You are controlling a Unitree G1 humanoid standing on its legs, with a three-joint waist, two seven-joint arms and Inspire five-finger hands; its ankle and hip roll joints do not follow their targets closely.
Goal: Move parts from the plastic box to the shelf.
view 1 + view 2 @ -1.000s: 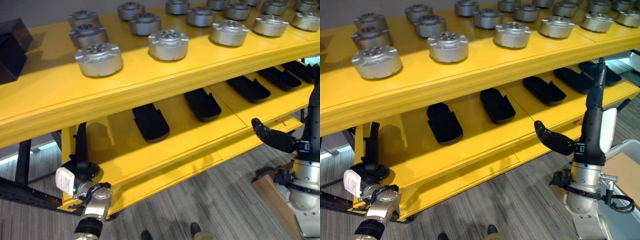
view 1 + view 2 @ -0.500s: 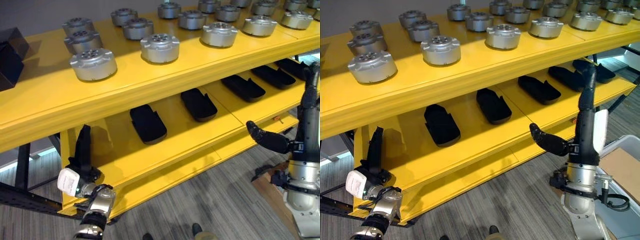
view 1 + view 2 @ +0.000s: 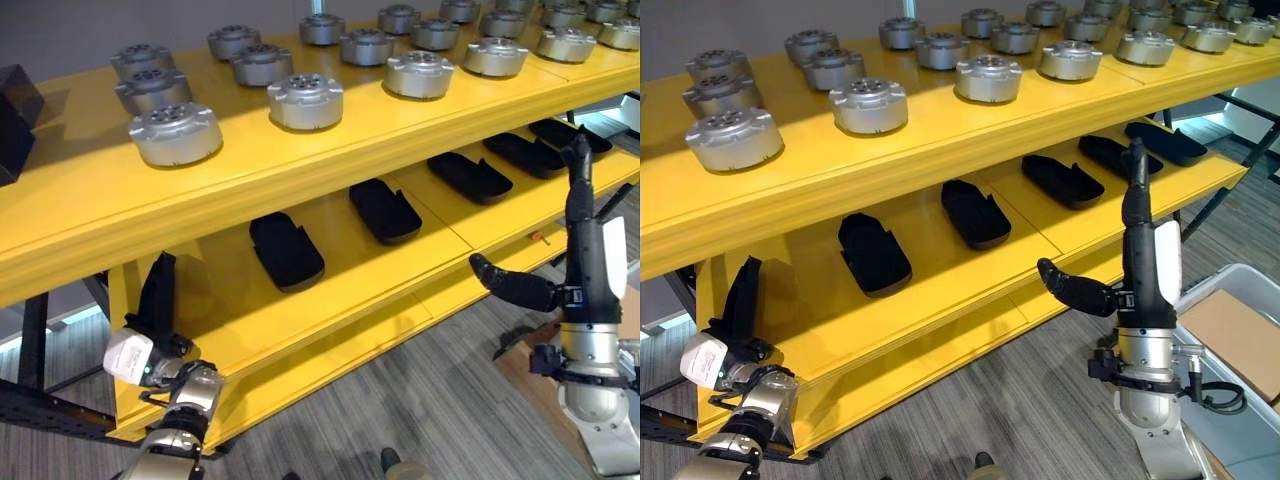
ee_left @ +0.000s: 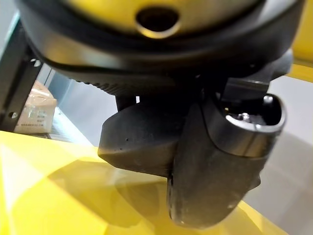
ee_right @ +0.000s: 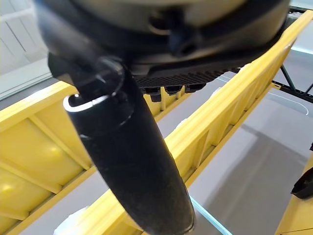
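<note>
I am holding my right hand upright in front of the shelf, fingers straight and pointing up, thumb sticking out sideways toward the lower board; it is holding nothing and touching nothing. In my right wrist view the thumb is standing out bare against the shelf's yellow ribs.

My left hand is sitting low at the shelf's left end, its fingers closed around a black part that stands up by the yellow end panel, the thumb's white cover facing out. It is carrying that part; whether the fingers are pressing on the panel I cannot tell.

Out from my hands, the shelf is carrying two kinds of parts. On its top board, round silver parts are sitting in rows, running from the left end away toward the far right. On the lower board, black parts are lying flat in a line, each apart from the next, the last ones lying just behind my right fingers.

Below the shelf's right end, a pale plastic box is standing on the floor by my right arm, with a brown cardboard sheet lying in it. The floor in front of the shelf is grey and streaked
</note>
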